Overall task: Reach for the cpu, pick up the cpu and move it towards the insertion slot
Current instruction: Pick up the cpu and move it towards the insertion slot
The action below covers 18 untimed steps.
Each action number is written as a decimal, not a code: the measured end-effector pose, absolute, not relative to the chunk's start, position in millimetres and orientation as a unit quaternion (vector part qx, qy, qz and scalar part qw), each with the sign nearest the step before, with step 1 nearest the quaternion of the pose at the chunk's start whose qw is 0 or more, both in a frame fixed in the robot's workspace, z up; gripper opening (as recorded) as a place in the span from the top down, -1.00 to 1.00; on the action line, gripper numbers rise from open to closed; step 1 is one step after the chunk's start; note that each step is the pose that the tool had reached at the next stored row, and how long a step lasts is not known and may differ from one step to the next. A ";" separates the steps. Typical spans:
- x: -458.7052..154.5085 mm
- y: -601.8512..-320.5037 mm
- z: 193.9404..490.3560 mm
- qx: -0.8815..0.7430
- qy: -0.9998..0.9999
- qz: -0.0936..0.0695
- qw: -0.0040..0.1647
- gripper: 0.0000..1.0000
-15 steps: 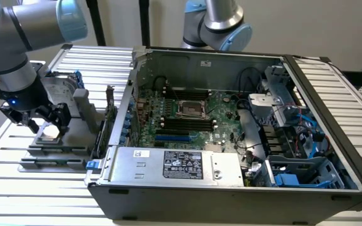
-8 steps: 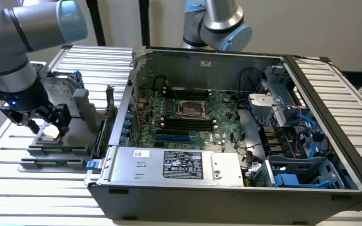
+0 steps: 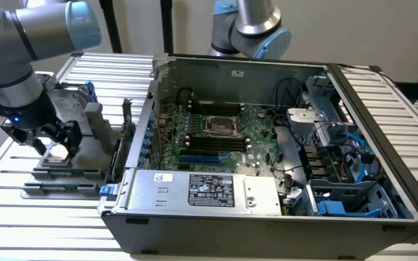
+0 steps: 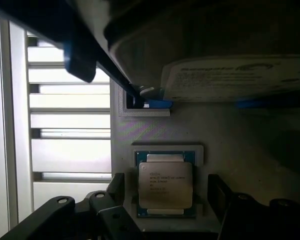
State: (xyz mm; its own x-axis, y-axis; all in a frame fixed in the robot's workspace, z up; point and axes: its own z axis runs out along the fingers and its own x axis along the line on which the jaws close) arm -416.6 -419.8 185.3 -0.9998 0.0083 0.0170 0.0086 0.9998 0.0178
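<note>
Exterior view, starting at its left: your grey-and-blue robot arm (image 3: 20, 81) hangs over the pale slatted metal bench (image 3: 20, 217), black jaws pointing down at a grey plastic holder block (image 3: 60, 174). The cpu, a small flat square chip with a silvery-grey metal top (image 3: 58, 157), lies flat on that block, right under the jaws. Just behind it an upright silver hard drive with blue rails (image 3: 71, 106) stands in the same block.

Wrist view gives you the better look. The cpu (image 4: 165, 185) lies in a shallow square recess of the holder block (image 4: 230, 150). The jaws are apart, one black finger (image 4: 117, 187) on one side of the chip and the other on the opposite side. There's a bit of gap on both sides, so nothing is clamped yet. The hard drive's white label (image 4: 230, 75) shows just beyond.

Moving across the exterior view, you've got the open dark-grey computer case (image 3: 267, 228) with the green motherboard (image 3: 252, 136) inside. The insertion slot, a square socket with a shiny metal frame and dark centre (image 3: 220, 125), sits on that board, well apart from the cpu. A silver power supply box (image 3: 202, 190) is along the case's near edge, a second arm (image 3: 256, 30) stands behind it, and a blue-tabbed drive cage (image 3: 347, 201) fills the case's end at the exterior view's right.
</note>
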 end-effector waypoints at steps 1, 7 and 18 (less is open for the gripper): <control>-416.4 -419.7 185.1 -0.004 -1.000 -0.009 0.008 -0.48; -415.2 -419.8 184.5 -0.004 -1.000 -0.009 0.009 -0.35; -415.1 -419.7 185.0 -0.004 -1.000 -0.010 0.008 -0.09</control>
